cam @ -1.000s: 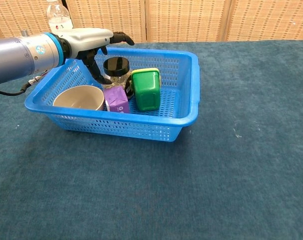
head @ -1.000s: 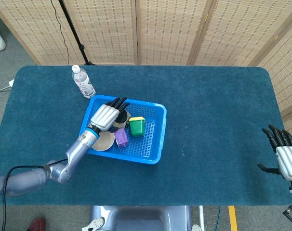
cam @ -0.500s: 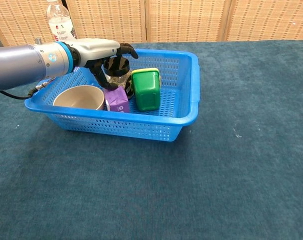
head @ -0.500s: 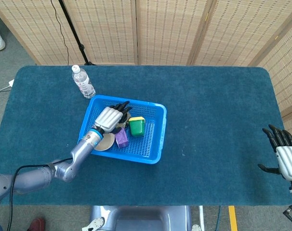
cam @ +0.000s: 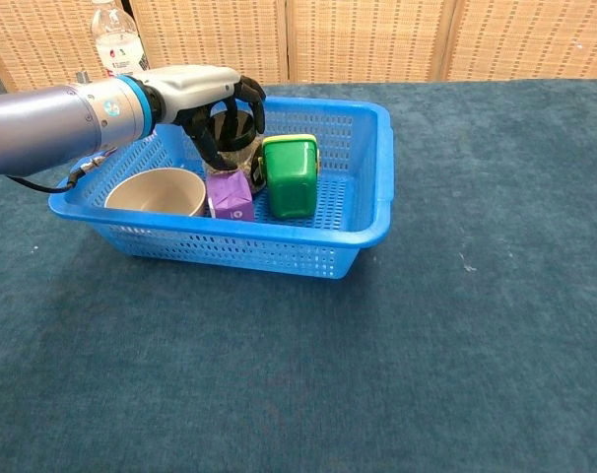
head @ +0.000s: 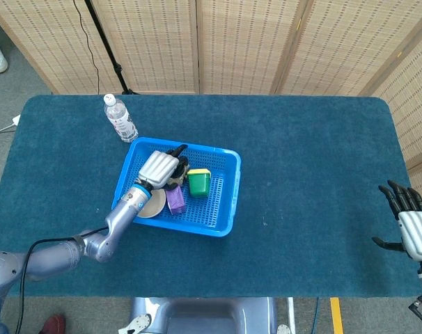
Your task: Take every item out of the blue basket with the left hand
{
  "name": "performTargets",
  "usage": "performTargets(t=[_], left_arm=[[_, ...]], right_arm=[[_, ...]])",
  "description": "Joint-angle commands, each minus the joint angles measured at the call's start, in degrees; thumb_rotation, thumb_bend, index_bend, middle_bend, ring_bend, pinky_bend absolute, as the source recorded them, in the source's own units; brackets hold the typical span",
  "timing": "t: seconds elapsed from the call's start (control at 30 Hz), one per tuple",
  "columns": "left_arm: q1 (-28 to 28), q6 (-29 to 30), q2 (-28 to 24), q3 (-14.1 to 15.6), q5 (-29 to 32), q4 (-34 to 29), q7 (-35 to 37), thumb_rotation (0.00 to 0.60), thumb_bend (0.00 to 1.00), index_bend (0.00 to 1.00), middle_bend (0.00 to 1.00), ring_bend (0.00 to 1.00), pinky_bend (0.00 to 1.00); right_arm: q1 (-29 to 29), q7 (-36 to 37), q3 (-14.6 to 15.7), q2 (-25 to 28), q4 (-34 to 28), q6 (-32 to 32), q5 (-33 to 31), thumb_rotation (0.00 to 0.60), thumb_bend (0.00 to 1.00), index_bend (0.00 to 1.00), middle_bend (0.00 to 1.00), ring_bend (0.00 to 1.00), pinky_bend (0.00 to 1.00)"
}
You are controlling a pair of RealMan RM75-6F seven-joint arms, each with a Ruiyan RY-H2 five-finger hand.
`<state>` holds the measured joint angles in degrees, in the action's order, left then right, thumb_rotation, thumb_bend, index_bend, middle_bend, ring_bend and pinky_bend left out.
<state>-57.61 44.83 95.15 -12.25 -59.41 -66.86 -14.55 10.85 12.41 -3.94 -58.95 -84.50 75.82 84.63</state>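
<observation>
Black-lidded clear jar (cam: pixel 230 138) in blue basket (cam: pixel 372 212), left hand (cam: pixel 205 94) wrapped around it.

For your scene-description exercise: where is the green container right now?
In the chest view the green container stands inside the blue basket, near its middle, just right of the purple carton and the jar that the left robot hand closes around.

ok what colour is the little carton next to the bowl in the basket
Purple; the carton shows best in the chest view, between the bowl and the green container.
</observation>
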Motion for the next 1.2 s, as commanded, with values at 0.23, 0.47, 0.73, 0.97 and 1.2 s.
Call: performTargets(t=[0.23,0.47,0.73,0.97,1.2], left_arm=[[2.07,4.16,-4.69,-1.06,-2.63,-5.89,1.23,0.600,0.28,0.50,0.41,0.43,0.54],[3.64,7.07,-7.90,-1.98,-3.91,-9.45,2.20,0.600,0.29,0.50,0.41,0.43,0.54],[6.90,11.41,-15.86,-3.07,-6.95,-17.65,4.68,0.600,0.28,0.50,0.41,0.43,0.54],[12.59,14.34,-26.62,-2.12,-7.95,-25.31,7.28,0.600,0.28,0.50,0.41,0.43,0.54],[17.14,13.87,-28.71,0.44,-4.88,-21.46,10.06,0.600,0.28,0.50,0.41,0.42,0.54]], right_arm=[[-0.27,0.53,0.19,0.39,-0.48,0.75,0.70,0.600,0.00,0.00,0.00,0.00,0.00],[-0.55,0.97,0.40,0.75,-0.98,1.48,1.40,0.600,0.00,0.00,0.00,0.00,0.00],[-0.69,1.32,0.54,1.02,-1.32,1.85,1.83,0.600,0.00,0.00,0.00,0.00,0.00],[-0.94,1.70,0.88,1.48,-2.11,2.59,2.81,0.600,0.00,0.00,0.00,0.00,0.00],[-0.98,1.66,1.42,1.71,-2.64,2.91,4.03,0.600,0.00,0.00,0.00,0.00,0.00]])
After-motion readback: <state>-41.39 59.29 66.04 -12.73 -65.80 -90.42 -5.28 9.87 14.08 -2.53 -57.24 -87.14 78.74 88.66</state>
